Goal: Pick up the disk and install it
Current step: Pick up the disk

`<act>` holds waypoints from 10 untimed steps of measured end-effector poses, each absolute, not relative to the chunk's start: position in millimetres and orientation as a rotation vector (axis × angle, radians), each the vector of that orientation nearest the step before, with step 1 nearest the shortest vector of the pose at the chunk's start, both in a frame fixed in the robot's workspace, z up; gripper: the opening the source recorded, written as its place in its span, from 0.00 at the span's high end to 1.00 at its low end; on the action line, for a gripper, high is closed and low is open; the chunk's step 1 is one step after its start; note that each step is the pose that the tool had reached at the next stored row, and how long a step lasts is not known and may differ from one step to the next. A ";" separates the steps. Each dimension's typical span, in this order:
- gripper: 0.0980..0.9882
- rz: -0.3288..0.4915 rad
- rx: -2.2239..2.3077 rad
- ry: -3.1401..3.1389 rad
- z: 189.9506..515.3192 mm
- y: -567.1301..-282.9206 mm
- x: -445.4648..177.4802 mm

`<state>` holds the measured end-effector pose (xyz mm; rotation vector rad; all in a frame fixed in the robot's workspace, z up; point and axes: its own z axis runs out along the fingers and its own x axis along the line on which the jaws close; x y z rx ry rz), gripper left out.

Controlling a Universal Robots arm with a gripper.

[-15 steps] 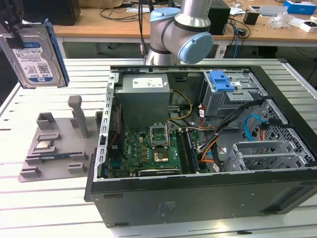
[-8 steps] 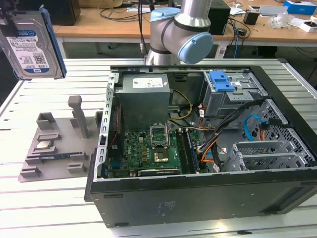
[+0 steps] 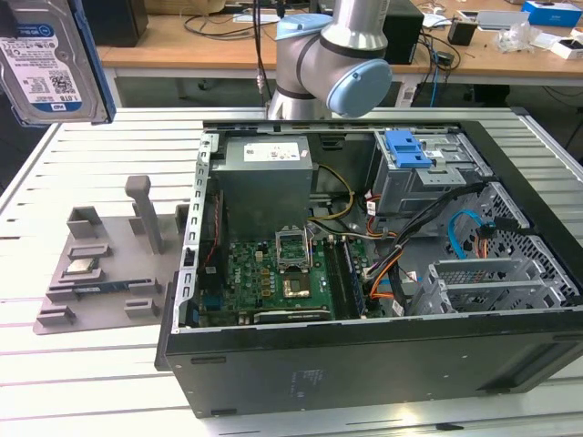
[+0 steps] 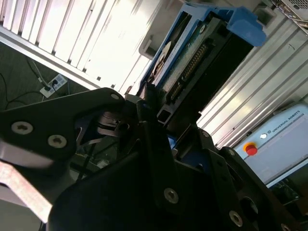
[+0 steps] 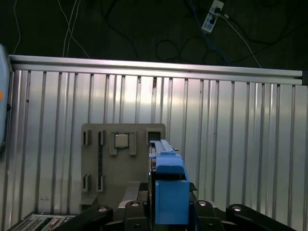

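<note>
Claw [image 5: 168, 211] grips the disk [image 3: 46, 55] by its blue frame, high above the counter [image 5: 231, 144]; drive looks rigid, fairly heavy and shock-sensitive, so frame edges suit holding.

Landmark: computer case [image 3: 319, 373], lying open on the table [image 3: 91, 382].
Fixture block [image 3: 100, 264]: on the table, just beside the case, at the exterior view's left.
Arm [image 3: 337, 55]: behind the case.
Inside the case: motherboard [image 3: 273, 273]; power supply [image 3: 264, 168] behind it; drive cage [image 3: 428, 173] toward the exterior view's right.
The disk [image 3: 46, 64]: off the table, well apart from the case.
</note>
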<state>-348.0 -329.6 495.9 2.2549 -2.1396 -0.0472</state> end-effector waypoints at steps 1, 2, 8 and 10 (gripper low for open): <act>0.70 -0.047 2.255 -2.140 495.9 -329.5 -348.0; 0.70 -0.047 2.255 -2.140 495.9 -329.5 -348.0; 0.70 -0.048 2.255 -2.140 496.1 -329.6 -347.0; 0.70 -0.048 2.255 -2.140 495.9 -329.6 -343.6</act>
